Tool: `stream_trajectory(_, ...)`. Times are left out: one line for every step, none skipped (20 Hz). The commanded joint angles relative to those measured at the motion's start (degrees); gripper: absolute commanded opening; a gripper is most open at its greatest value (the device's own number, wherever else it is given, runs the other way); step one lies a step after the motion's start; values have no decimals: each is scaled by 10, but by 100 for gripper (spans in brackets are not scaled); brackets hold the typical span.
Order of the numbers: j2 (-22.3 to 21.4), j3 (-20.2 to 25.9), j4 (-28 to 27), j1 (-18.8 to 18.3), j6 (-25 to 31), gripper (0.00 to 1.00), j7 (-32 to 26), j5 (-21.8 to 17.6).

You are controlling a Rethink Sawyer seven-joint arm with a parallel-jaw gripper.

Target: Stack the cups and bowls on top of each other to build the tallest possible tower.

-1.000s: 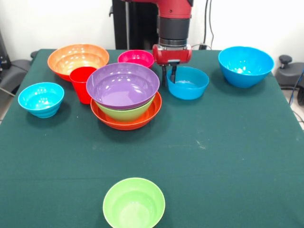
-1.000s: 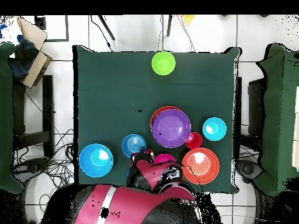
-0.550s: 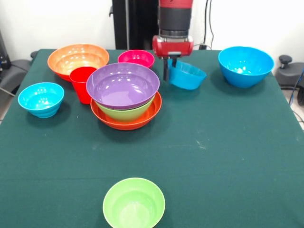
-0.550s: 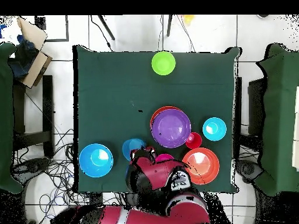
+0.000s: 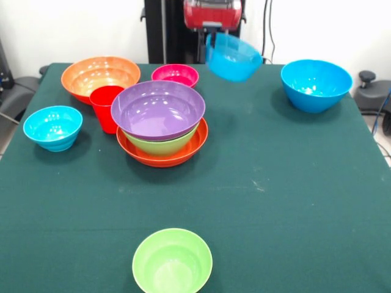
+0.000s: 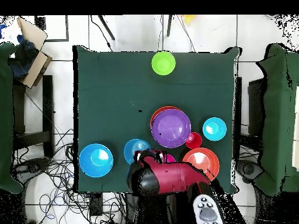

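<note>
The gripper (image 5: 210,32) hangs high at the table's far side, closed on the rim of a blue bowl (image 5: 233,58), which is lifted clear of the cloth and tilted, its glossy translucent wall catching light. The fingers are mostly hidden behind the rim, so exactly how they pinch it is hard to make out.

The tower (image 5: 161,122) stands near the table's middle: a wide orange bowl (image 5: 164,156) at the base, a green bowl (image 5: 160,145) nested in it, and a wide purple bowl (image 5: 157,108) on top, sitting slightly askew. A red cup (image 5: 105,107) stands upright just beside the tower, touching or nearly touching the purple rim. Behind the cup sits a second orange bowl (image 5: 99,75), and beside that a small magenta bowl (image 5: 175,74).

A small blue bowl (image 5: 52,127) rests alone by one table edge, a larger blue one (image 5: 316,83) near the opposite far corner. A lone green bowl (image 5: 172,261) sits well apart at the near edge. All rest upright on the dark green table (image 5: 293,201).
</note>
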Motion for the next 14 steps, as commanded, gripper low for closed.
stream_trajectory(-118,133,39,-23,159,0,-52,67)
stream_trajectory(-123,137,37,-25,169,0,-56,71)
stream_trajectory(-130,139,31,-26,187,0,-61,78)
stream_trajectory(-132,140,25,-26,199,0,-64,81)
stream_trajectory(-135,141,18,-27,211,0,-68,83)
stream_trajectory(-135,144,13,-29,217,0,-70,84)
stream_trajectory(-133,150,4,-34,226,0,-77,85)
stream_trajectory(-132,155,-2,-38,232,0,-80,85)
stream_trajectory(-126,163,-14,-46,241,0,-89,86)
stream_trajectory(-124,168,-22,-52,247,0,-94,85)
stream_trajectory(-118,175,-35,-61,257,0,-104,83)
stream_trajectory(-115,180,-43,-67,263,0,-109,82)
stream_trajectory(-107,186,-61,-75,275,0,-117,79)
stream_trajectory(-103,192,-71,-80,282,0,-120,76)
